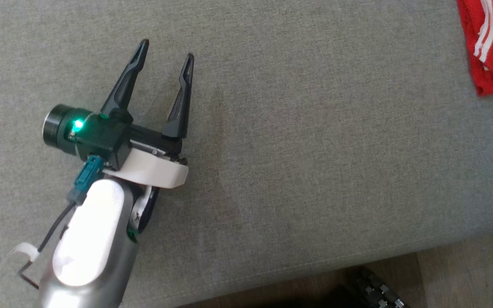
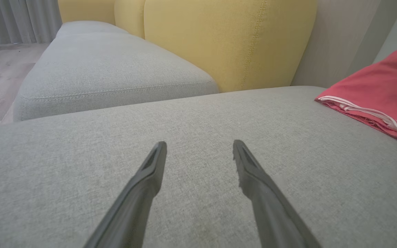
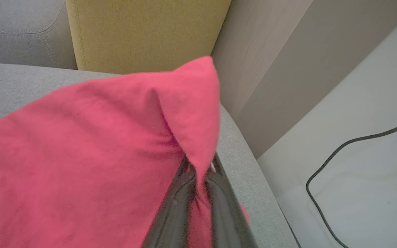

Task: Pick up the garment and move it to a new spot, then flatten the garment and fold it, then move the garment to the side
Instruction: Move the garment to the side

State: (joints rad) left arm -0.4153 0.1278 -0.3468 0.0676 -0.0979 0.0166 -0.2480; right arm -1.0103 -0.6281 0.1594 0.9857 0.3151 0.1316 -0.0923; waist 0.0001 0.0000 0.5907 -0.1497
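Red garment lay at two o'clock on the grey cushion, a fold pinched in the closed right gripper; the left gripper gaped empty. It seemed the move aside was in hand; the next move called for lowering and letting go.

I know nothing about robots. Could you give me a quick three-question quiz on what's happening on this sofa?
1. True or false: the left gripper is holding the red garment.
2. Which one is pinching cloth? A: the left gripper. B: the right gripper. C: both.
3. Fill in the gap: the garment rests on a ___ sofa seat, in front of a yellow backrest.

Key
1. False: its jaws stand open over bare seat, apart from the garment.
2. B.
3. Grey.
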